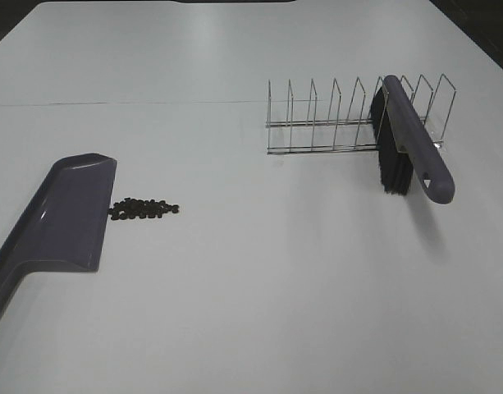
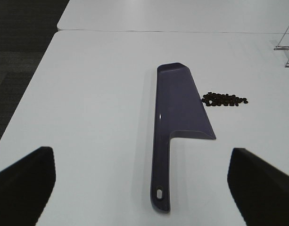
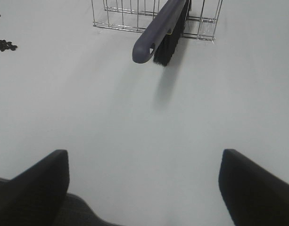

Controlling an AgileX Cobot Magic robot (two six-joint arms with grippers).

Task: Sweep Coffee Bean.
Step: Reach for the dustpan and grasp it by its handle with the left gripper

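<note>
The coffee beans (image 1: 144,209) lie in a small dark cluster on the white table, just right of the purple dustpan (image 1: 66,215), which lies flat. The left wrist view shows the beans (image 2: 224,99) beside the pan's mouth and the dustpan (image 2: 175,110) with its handle pointing toward the camera. The purple brush (image 1: 415,148) with black bristles leans in the wire rack (image 1: 349,119). It also shows in the right wrist view (image 3: 161,28). My left gripper (image 2: 143,186) is open and empty, set back by the dustpan's handle end. My right gripper (image 3: 144,188) is open and empty, well short of the brush.
The wire rack (image 3: 135,14) stands at the table's back right. A seam line crosses the table (image 1: 112,103) behind the dustpan. Dark floor (image 2: 17,47) lies beyond the table's left edge. Neither arm shows in the exterior high view.
</note>
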